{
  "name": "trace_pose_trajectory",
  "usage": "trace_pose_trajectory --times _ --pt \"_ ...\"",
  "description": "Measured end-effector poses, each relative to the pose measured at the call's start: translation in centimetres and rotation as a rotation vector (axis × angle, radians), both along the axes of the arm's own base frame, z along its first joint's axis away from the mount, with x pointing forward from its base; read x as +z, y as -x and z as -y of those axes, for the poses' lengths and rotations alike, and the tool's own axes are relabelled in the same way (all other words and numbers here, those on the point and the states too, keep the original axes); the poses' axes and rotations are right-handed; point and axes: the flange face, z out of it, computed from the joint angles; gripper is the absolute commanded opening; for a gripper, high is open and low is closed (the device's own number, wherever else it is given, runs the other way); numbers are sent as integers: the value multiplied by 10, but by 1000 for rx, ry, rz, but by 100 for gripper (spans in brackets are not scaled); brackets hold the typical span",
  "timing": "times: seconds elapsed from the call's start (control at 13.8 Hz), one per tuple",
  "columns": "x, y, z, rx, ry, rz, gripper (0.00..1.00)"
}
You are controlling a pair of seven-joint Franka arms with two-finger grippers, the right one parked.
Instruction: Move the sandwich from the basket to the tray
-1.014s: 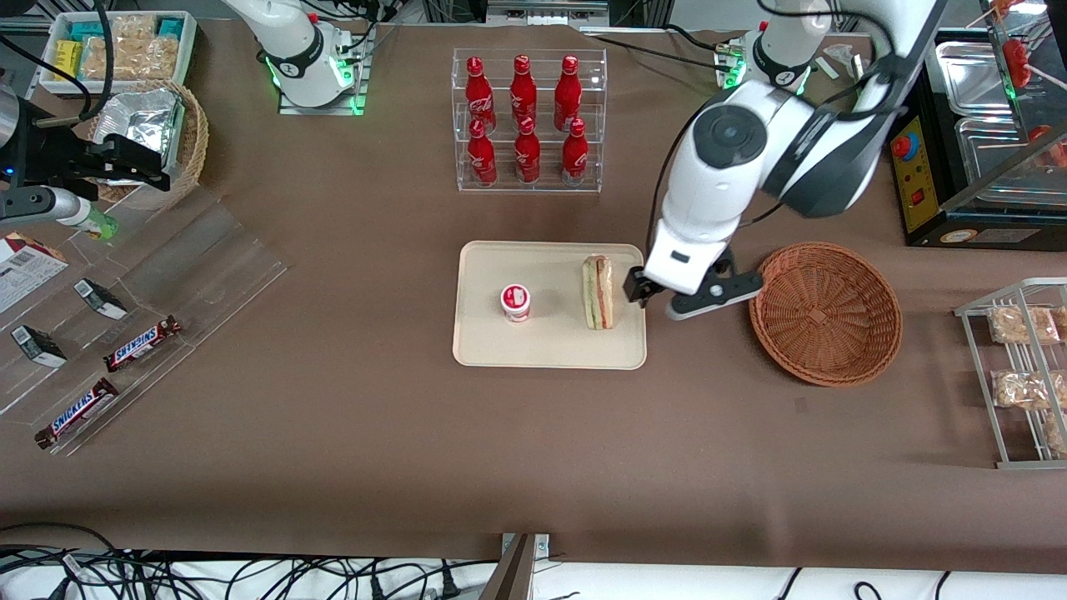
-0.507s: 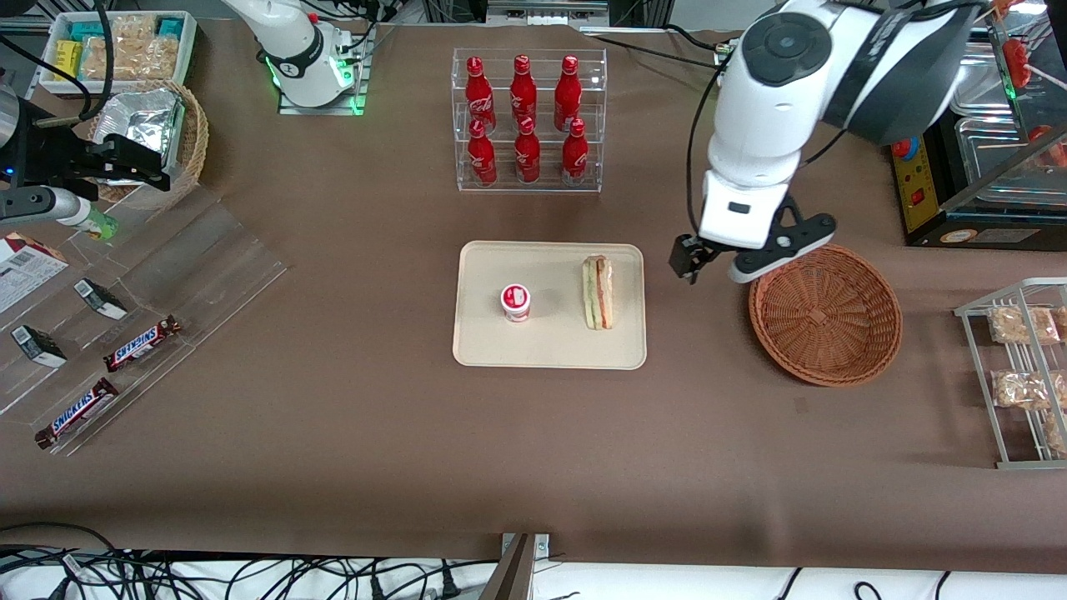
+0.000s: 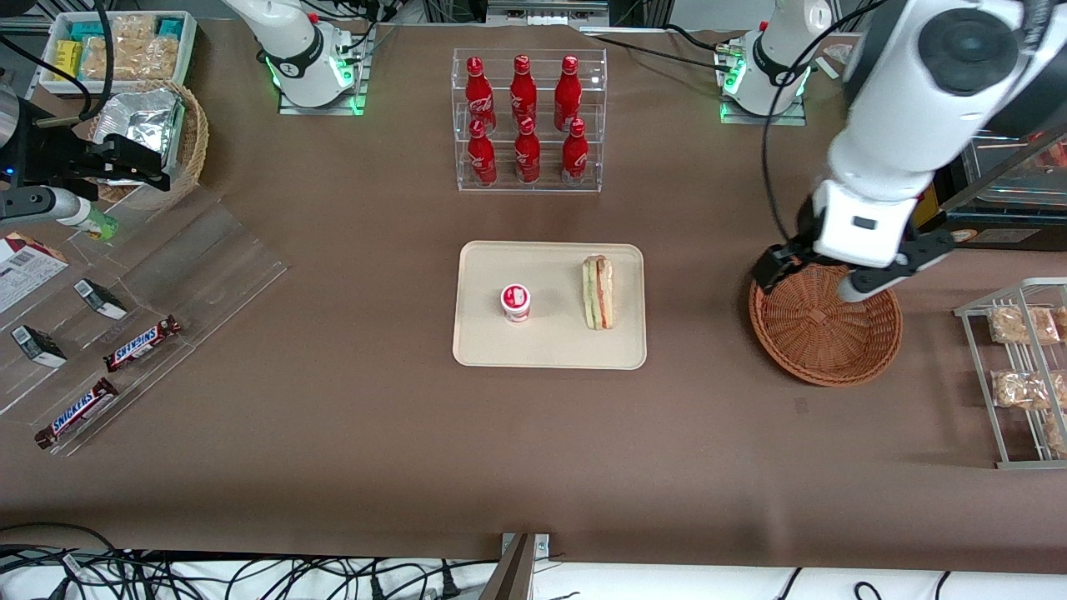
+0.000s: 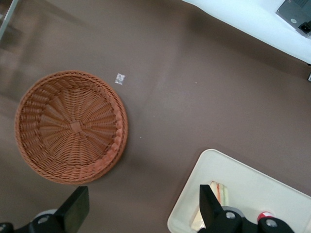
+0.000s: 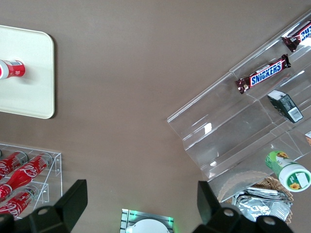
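Observation:
The sandwich [image 3: 598,292] lies on the cream tray [image 3: 550,346], near the tray edge closest to the basket. It also shows in the left wrist view [image 4: 221,190], on the tray [image 4: 252,184]. The reddish-brown wicker basket [image 3: 825,333] holds nothing; the left wrist view shows its bare inside [image 4: 70,126]. My left gripper [image 3: 821,279] is open and empty. It hangs high above bare table between the basket and the tray. In the left wrist view its fingers stand wide apart around bare tabletop [image 4: 141,213].
A small red-and-white cup [image 3: 516,302] stands on the tray. A clear rack of red bottles [image 3: 527,121] stands farther from the camera. A wire rack with snack packets [image 3: 1021,358] and a black appliance [image 3: 959,192] flank the basket. Acrylic shelves with Snickers bars [image 3: 142,343] lie toward the parked arm's end.
My left gripper has moved away from the tray's edge, risen, and now hangs over bare table beside the basket. The sandwich has stayed on the tray.

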Motion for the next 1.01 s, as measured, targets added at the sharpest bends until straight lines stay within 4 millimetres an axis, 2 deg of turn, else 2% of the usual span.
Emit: trace_pose_trajectory --times 0.22,0.43,0.58,0.87,1.01 --pt "26 7 -63 -102 20 -32 100" --pt "40 15 -107 -227 19 -60 100" --pt "41 17 -121 -320 11 -74 100" --pt "37 21 -120 -557 3 -116 100" --pt "37 22 -127 -595 2 -125 100"
